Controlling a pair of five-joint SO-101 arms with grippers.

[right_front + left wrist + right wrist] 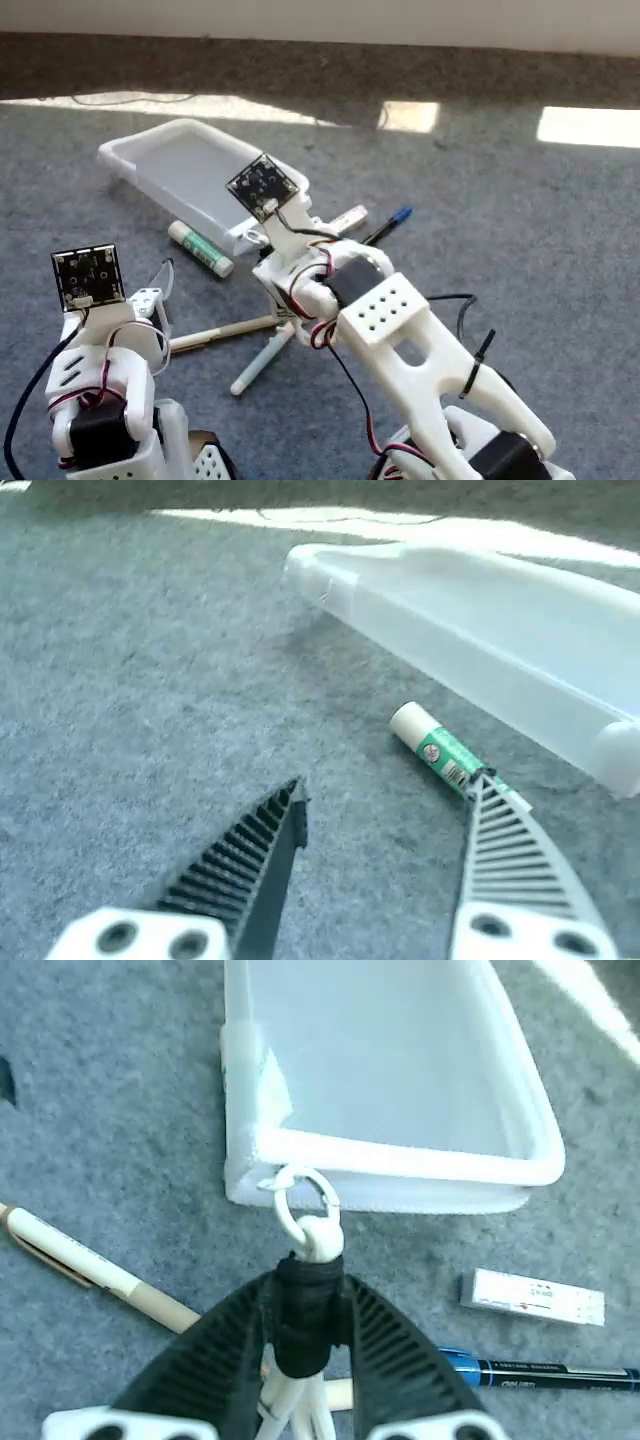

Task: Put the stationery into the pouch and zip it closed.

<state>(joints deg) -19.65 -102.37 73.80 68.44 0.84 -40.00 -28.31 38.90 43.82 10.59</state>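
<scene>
The left gripper (388,785) is hanging open by the glue stick (440,752), which may roll if nudged. The right gripper (305,1295) is clamping the zip pull (315,1235) of the pouch (400,1155); tugging now risks closing it with pens (225,332) lying outside.

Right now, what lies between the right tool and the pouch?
The zip pull bridges them: its white ring joins a corner of the pouch, and its black tab is clamped in the right tool. The right wrist view shows this.

Daylight from the far side, glaring sun patches on carpet (540,200)
</scene>
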